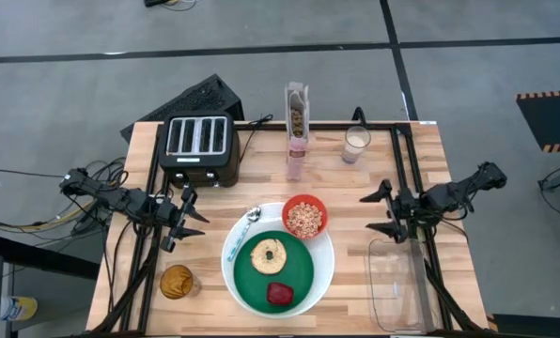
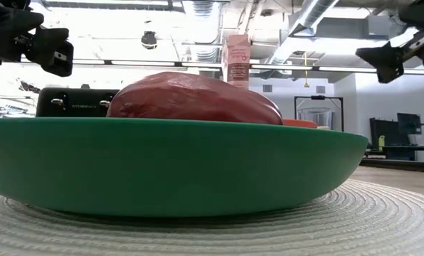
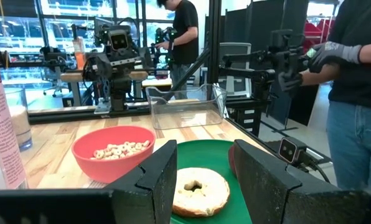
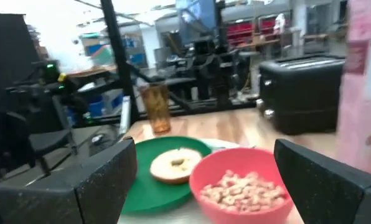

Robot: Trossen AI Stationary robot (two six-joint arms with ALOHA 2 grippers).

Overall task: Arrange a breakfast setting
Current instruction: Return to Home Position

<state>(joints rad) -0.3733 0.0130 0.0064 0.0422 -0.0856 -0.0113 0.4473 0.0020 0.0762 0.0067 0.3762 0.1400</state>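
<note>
A large white woven mat lies at the table's near middle. A green plate [image 1: 301, 266] lies on it, carrying a toasted bagel [image 1: 267, 253] and a dark red food item [image 1: 280, 293]. A red bowl [image 1: 304, 216] of cereal sits at the white mat's far right rim. A metal spoon [image 1: 245, 231] lies on its left rim. The pink cereal box [image 1: 297, 131] stands upright toward the far edge. My left gripper [image 1: 197, 216] is open, left of the plate. My right gripper [image 1: 372, 213] is open, right of the bowl. Both are empty above the table.
A black toaster [image 1: 198, 145] stands at the far left, and a glass of milk [image 1: 357, 145] to the right of the box. An amber glass [image 1: 177, 280] is at the near left. A clear container [image 1: 393, 282] is at the near right. People stand beyond the table [image 3: 353, 93].
</note>
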